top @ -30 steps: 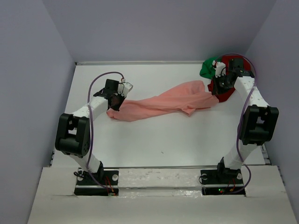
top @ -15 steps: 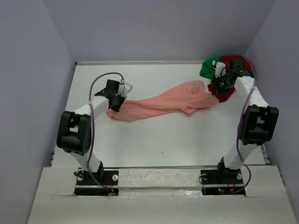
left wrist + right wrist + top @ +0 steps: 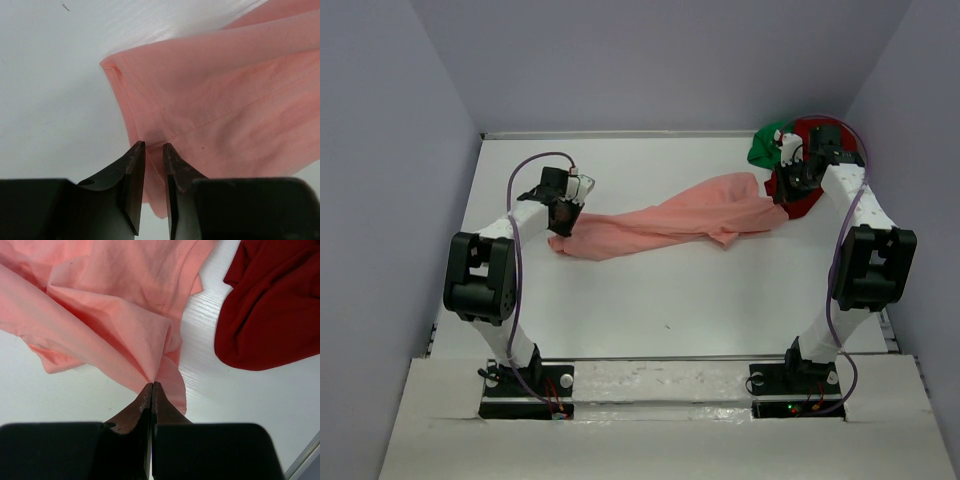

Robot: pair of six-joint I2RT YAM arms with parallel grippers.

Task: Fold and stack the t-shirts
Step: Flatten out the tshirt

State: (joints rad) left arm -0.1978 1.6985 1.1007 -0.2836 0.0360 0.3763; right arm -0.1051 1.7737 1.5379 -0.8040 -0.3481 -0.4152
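Note:
The salmon-pink t-shirt (image 3: 670,222) lies stretched in a long band across the table, from left of centre to the far right. My left gripper (image 3: 564,218) hovers at its left end; in the left wrist view (image 3: 154,145) its jaws stand a narrow gap apart over the shirt's hem (image 3: 225,90). My right gripper (image 3: 782,190) is shut on a pinched fold of the salmon shirt (image 3: 100,300) at its right end (image 3: 152,384). The dark red t-shirt (image 3: 803,205) (image 3: 270,305) and the green t-shirt (image 3: 765,145) lie bunched at the back right, under the right arm.
The white table (image 3: 670,300) is walled in by grey panels on the left, back and right. Both arm bases sit at the near edge. The right arm reaches over the bunched shirts in the back right corner.
My left gripper has moved a little down and to the side, still over the shirt's left end. The salmon shirt and the right arm have not moved.

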